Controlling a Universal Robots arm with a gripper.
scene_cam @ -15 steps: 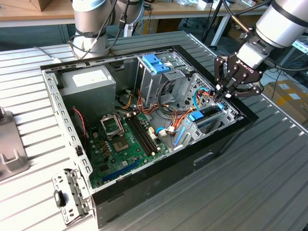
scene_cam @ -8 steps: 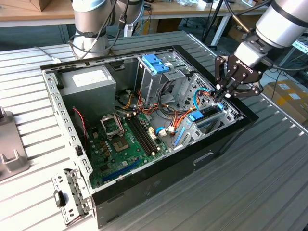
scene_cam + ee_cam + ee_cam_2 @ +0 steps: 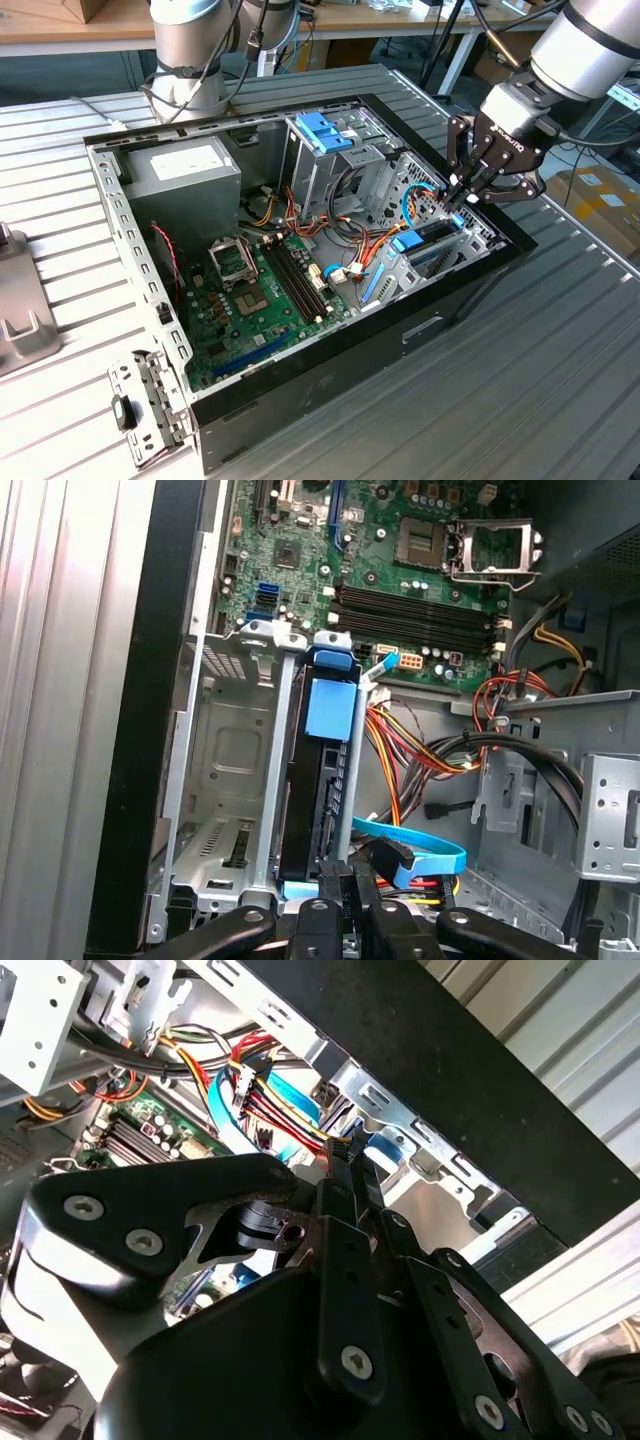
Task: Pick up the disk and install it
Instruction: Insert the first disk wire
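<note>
- The disk (image 3: 318, 800) stands on edge in a metal drive bay (image 3: 215, 770) at the corner of the open computer case (image 3: 300, 390), its blue rail (image 3: 332, 712) facing up.
- In the first wrist view the pincer (image 3: 348, 905) sits at the disk's near end, fingers close together, apparently clamped on its edge.
- The exterior view shows the pincer (image 3: 458, 205) just above that bay.
- Beside the bay lie blue and coloured cables (image 3: 420, 855) and the green motherboard (image 3: 262, 300).
- The case rests on a ribbed metal surface (image 3: 540, 380).

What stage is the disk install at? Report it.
Looks done: the disk stands on edge in a slot of the drive bay inside the open computer case. In hand: the gripper is at the disk's near end, fingers close together. Whether it is fully seated cannot be told.
</note>
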